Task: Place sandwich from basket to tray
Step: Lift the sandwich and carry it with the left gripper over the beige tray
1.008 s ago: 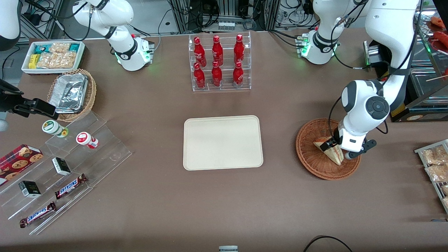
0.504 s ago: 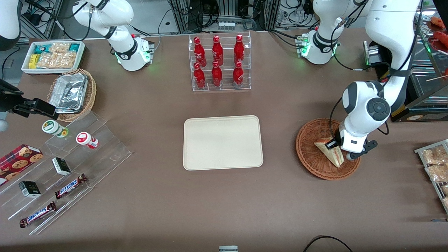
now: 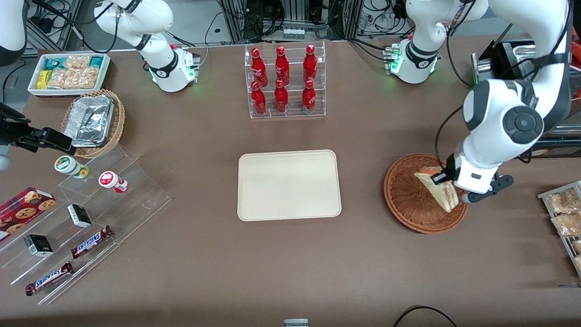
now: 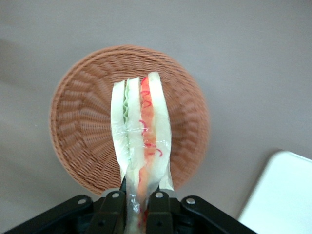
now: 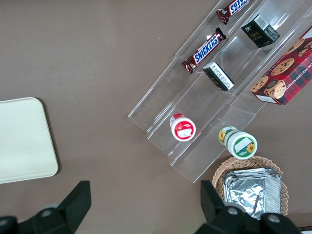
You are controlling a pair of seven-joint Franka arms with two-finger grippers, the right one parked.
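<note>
My left gripper point(image 3: 447, 185) is shut on the sandwich point(image 3: 439, 189), a wrapped pale wedge with red, orange and green filling, and holds it lifted above the reddish-brown wicker basket point(image 3: 406, 200). In the left wrist view the sandwich point(image 4: 140, 131) hangs from the gripper point(image 4: 139, 202) over the basket point(image 4: 83, 131), which holds nothing else. The cream tray point(image 3: 288, 185) lies at the table's middle, toward the parked arm's end from the basket; a corner of the tray point(image 4: 282, 195) shows in the wrist view and the tray point(image 5: 22, 141) also shows in the right wrist view.
A clear rack of red bottles point(image 3: 284, 81) stands farther from the front camera than the tray. Snack packets point(image 3: 565, 213) lie at the working arm's end. An acrylic stand with candy bars point(image 3: 86, 213), a foil-lined basket point(image 3: 93, 121) and a white snack box point(image 3: 68, 72) lie toward the parked arm's end.
The gripper has risen with the sandwich in it, lifting it off the basket floor; the arm's wrist now sits higher and nearer the working arm's end.
</note>
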